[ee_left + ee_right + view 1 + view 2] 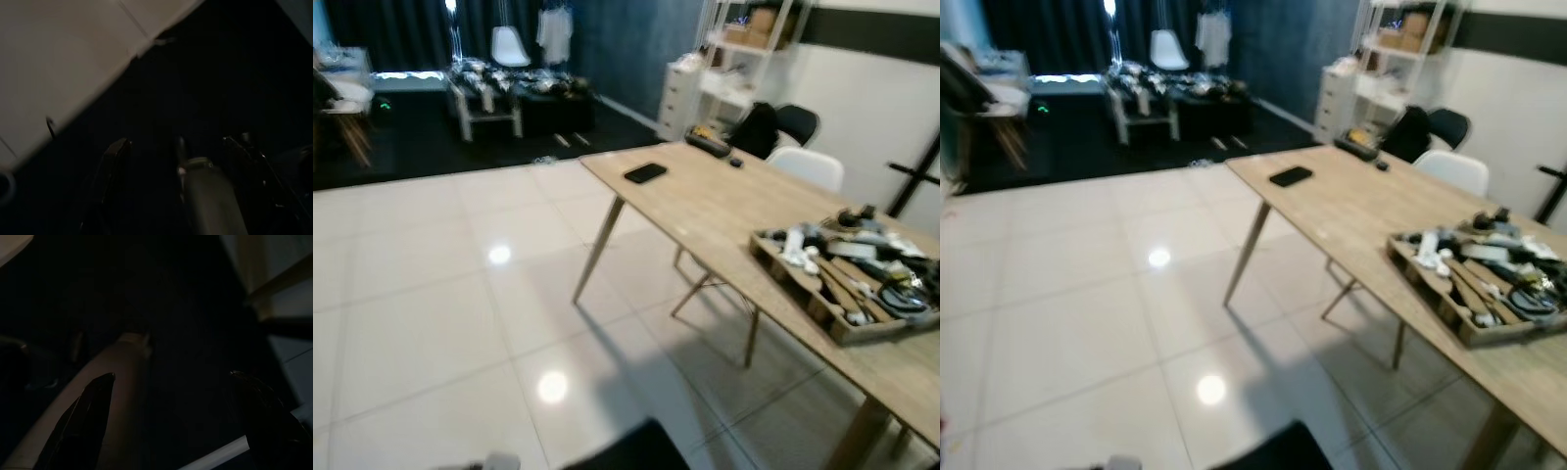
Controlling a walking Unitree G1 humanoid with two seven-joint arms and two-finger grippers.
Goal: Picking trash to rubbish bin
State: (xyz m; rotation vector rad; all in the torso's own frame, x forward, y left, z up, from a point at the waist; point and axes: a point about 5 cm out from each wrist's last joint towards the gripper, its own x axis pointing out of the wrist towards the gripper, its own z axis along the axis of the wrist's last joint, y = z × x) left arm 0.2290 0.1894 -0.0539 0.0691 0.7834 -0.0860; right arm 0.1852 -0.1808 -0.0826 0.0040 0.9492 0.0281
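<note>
**Both grippers empty, no trash or bin identified in frame**

Head cam gives me a white tiled floor [421, 323] with glare spots, slightly blurred. A long wooden table [724, 211] runs along the robot's right side on slanted legs. On its near end sits a wooden tray [837, 294] full of mixed clutter: tools, cables, white bits (too blurred to name singly). Further along the table top lies a flat black phone-like object [645, 173], well apart from the tray. At the far end there is a dark device [708, 144] with a small dark item just beside it.

A white chair [808, 166] stands behind the table, a black chair [793, 123] past it. A white shelf unit [744, 49] and a white drawer cabinet [680, 98] stand against the far wall. Far left of the room is dark floor with a low bench [489, 88] covered in stuff.

I can't pick out a rubbish bin or a clear piece of trash on the floor; the tray clutter is the only candidate.

Left gripper [178, 147], via the wrist cam, very dark: fingers spread, nothing between them, over dark floor with a pale tile edge at one side. Right gripper [171, 377]: also dark, fingers wide apart, empty.
</note>
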